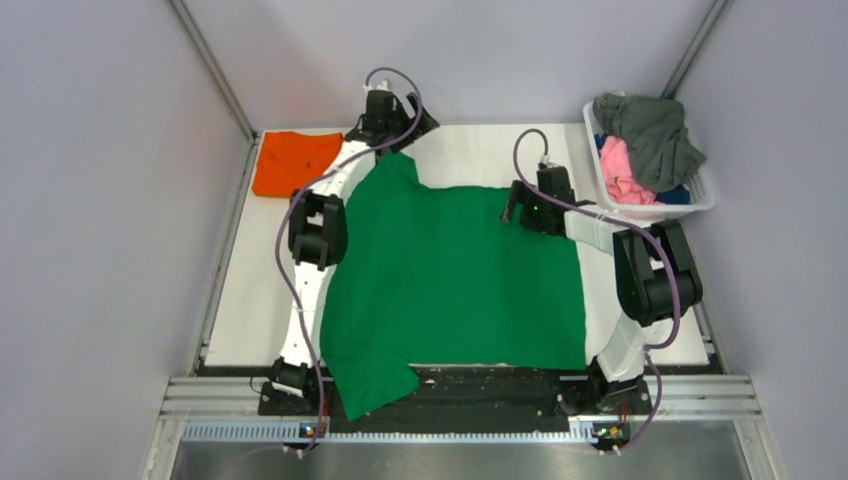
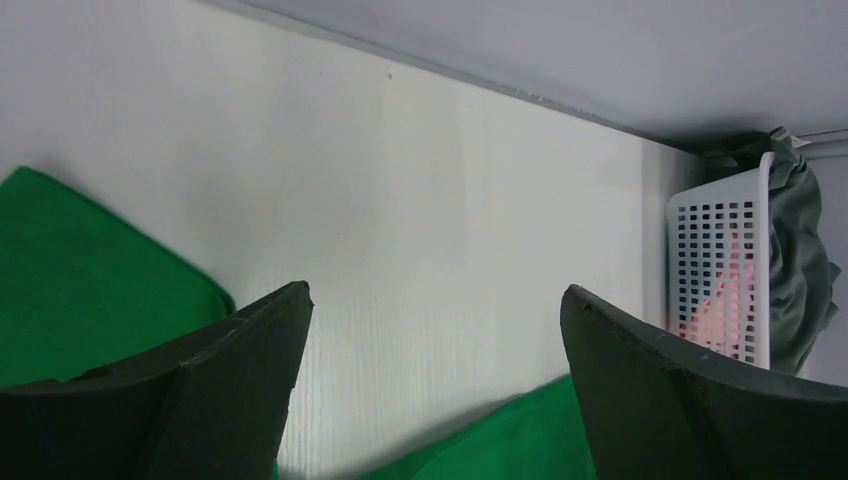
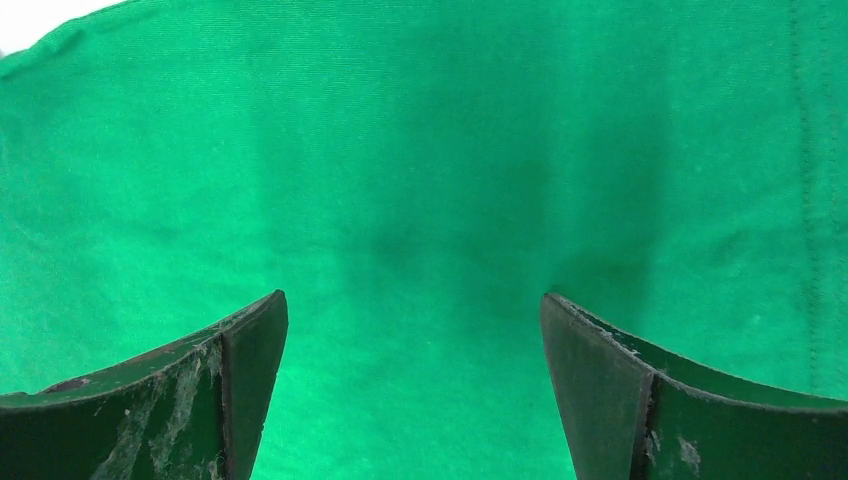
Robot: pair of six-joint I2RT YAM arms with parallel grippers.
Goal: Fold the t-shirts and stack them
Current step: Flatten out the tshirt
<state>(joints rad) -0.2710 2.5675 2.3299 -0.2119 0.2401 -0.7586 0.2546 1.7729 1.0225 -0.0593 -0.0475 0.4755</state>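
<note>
A bright green t-shirt (image 1: 450,280) lies spread flat over the middle of the white table (image 1: 470,155), one sleeve hanging over the near edge. A folded orange t-shirt (image 1: 293,162) rests at the far left corner. My left gripper (image 1: 412,122) is at the far edge beside the green far sleeve. It stands open (image 2: 435,300) over bare table, with the green sleeve (image 2: 80,270) to its left. My right gripper (image 1: 515,205) hovers over the shirt's far edge. It is open (image 3: 415,330) too, with only green cloth (image 3: 430,180) beneath and nothing between the fingers.
A white plastic basket (image 1: 700,200) stands at the far right corner, holding a grey tee (image 1: 655,135), a pink one (image 1: 620,172) and a blue one. The left wrist view also shows the basket (image 2: 715,270). Grey walls close in the table on three sides.
</note>
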